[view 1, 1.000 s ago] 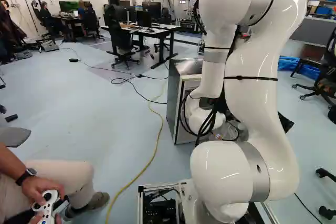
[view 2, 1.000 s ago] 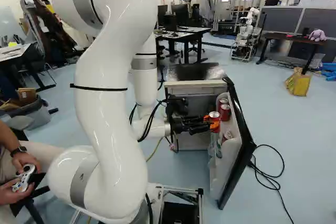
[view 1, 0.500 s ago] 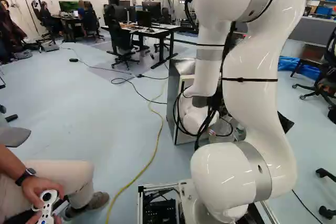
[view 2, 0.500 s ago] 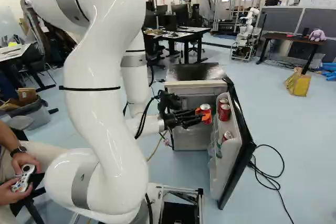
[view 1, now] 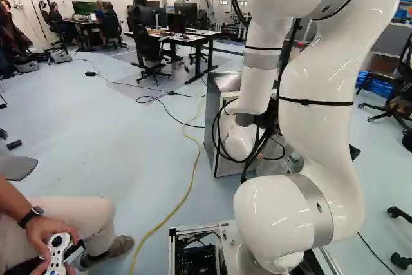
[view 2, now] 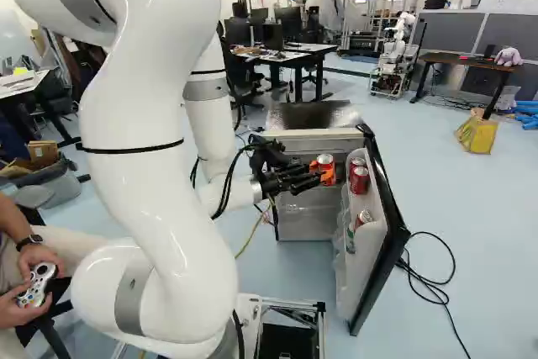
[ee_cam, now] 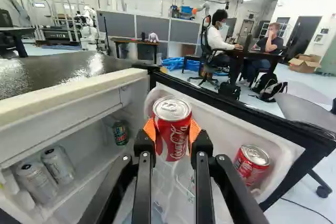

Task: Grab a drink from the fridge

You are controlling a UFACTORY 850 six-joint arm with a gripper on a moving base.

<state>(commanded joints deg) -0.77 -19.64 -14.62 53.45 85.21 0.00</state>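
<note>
I have the red soda can [ee_cam: 172, 129] upright in my gripper [view 2: 323, 176], its orange pads [ee_cam: 149, 129] pressing from both sides; the fingers stand a can's breadth apart. The can is near the open fridge door [ee_cam: 236, 109], in front of the fridge [ee_cam: 63, 100]. On the door's inner side I count three more red cans [view 2: 360, 180] in the right base view. Inside the fridge, my wrist view gives me two pale silvery cans [ee_cam: 35, 182] side by side and, apart from them, a dark green can [ee_cam: 120, 132]. White script runs up the held can's red side.
</note>
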